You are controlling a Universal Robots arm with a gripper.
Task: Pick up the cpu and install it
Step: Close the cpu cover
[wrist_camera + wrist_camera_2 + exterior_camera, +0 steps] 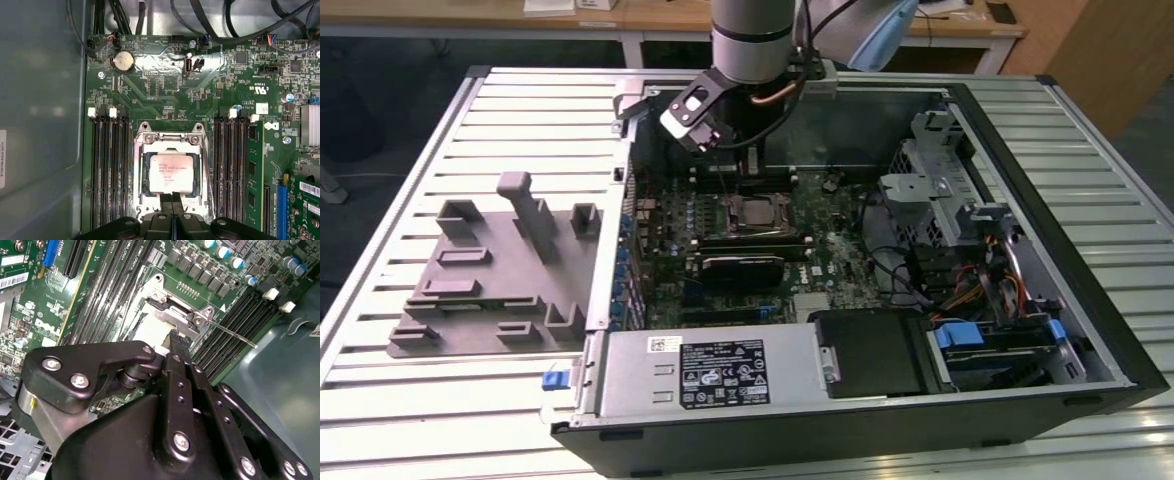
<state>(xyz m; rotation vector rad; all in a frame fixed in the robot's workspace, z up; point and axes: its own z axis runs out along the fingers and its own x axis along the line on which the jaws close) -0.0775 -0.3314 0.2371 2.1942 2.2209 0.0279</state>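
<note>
The cpu (171, 172), a square chip with a shiny silver top, lies flat inside the metal socket frame (171, 132) on the green motherboard. In the exterior view the cpu (757, 210) sits mid-board inside the open computer case, and my gripper (744, 168) hangs just above and behind it. My gripper (172, 197) is shut, its two black fingers pressed together with nothing between them, the tips at the cpu's near edge. In the second wrist view the fingertips (175, 336) point at the pale cpu (148, 330), and the socket's thin lever (230, 333) juts out sideways.
Black memory slots (107, 170) flank the socket on both sides. A grey plastic fixture tray (494, 270) lies on the slatted table at the exterior view's left. The power supply (707, 372), a drive cage (927, 195) and cable bundles (974, 285) crowd the case.
</note>
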